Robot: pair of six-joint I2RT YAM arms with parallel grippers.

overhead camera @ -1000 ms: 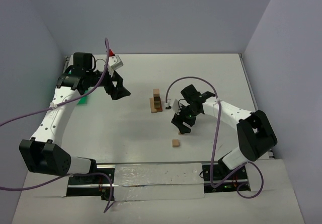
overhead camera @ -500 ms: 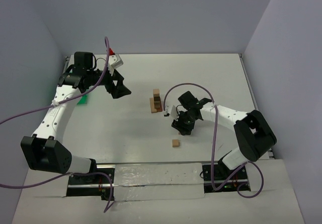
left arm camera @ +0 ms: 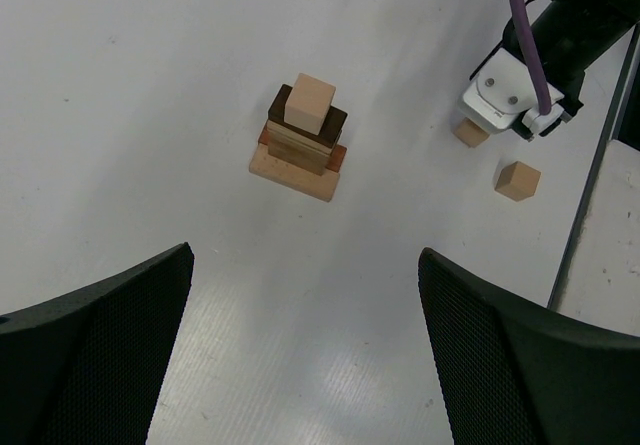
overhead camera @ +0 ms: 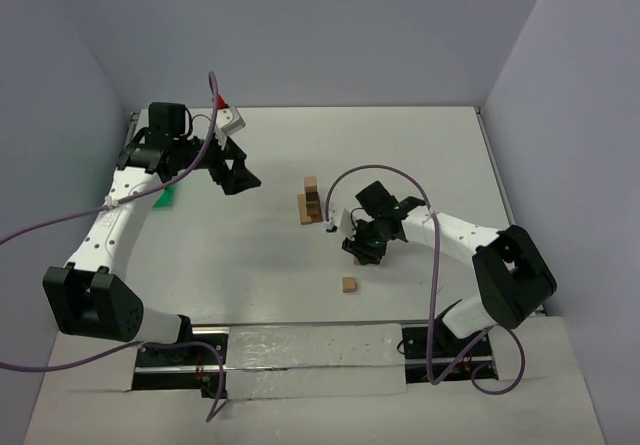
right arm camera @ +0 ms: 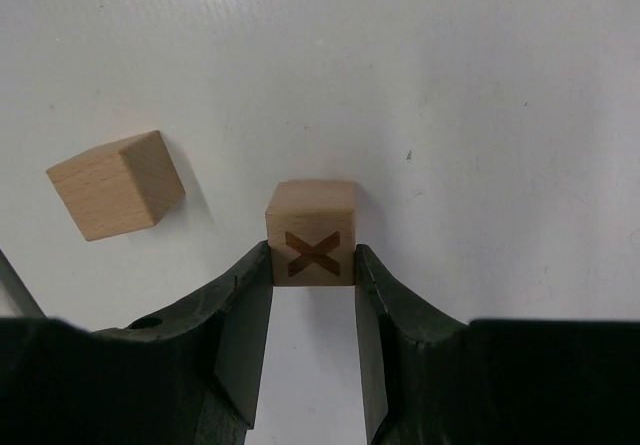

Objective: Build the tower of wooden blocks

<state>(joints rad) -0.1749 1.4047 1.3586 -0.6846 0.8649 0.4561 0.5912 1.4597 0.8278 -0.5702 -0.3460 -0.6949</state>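
Right wrist: right tool (right arm camera: 312,257) apparently pinches the X-marked block (right arm camera: 312,227).

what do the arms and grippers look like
The left arm and right arm have white links with bulky black joints, and a purple cable runs along each. The left gripper and right gripper are black; the left's broad fingers show fine mesh.

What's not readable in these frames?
Top view: tan wooden cube marked with an X, mostly hidden under the right hand.
Top view: green plastic tray, mostly behind the left arm.
Top view: narrow wood-block tower, too small to count blocks.
Right wrist: tower outside the frame.
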